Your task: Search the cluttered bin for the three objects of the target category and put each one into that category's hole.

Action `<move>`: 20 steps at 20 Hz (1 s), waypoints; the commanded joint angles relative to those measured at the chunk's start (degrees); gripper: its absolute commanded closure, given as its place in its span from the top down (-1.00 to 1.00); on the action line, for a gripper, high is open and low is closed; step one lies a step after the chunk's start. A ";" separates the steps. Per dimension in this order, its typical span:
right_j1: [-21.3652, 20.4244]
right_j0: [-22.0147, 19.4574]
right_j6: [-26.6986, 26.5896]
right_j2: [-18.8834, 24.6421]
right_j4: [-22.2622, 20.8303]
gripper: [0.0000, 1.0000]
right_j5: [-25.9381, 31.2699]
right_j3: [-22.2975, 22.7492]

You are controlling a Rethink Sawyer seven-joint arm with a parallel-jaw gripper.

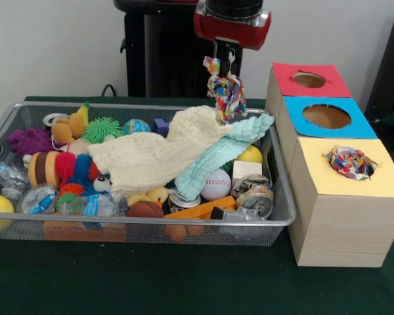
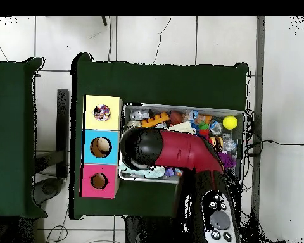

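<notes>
Above the bin's [image 1: 285, 220] far right corner: tool [image 1: 226, 54] pinching patterned cloth [image 1: 226, 92], hanging clear. Advice: carry across to yellow hole [image 1: 352, 162], already holding one cloth; centre before release.

No text, label, brand, number or sign can be read in either view. The crushed cans [image 1: 253, 192] at the near right corner of the wire bin [image 1: 285, 216] carry printed colour, but no letters can be made out on them. The crumpled clear bottles [image 1: 13, 176] at the bin's left end have blue label bands [image 1: 43, 202] whose print is too small to read. The red [image 1: 310, 80], blue [image 1: 327, 117] and yellow [image 1: 350, 168] box tops bear only holes, no markings. The round controls [image 2: 218, 220] on the robot arm in the overhead view show no legible characters.
</notes>
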 commanded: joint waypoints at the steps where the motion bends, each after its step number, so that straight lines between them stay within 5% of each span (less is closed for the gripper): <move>1: 2.72 2.56 16.66 -1.90 3.54 -1.00 9.58 -8.27; 20: 7.57 11.50 22.60 -7.71 6.15 -1.00 20.27 -20.40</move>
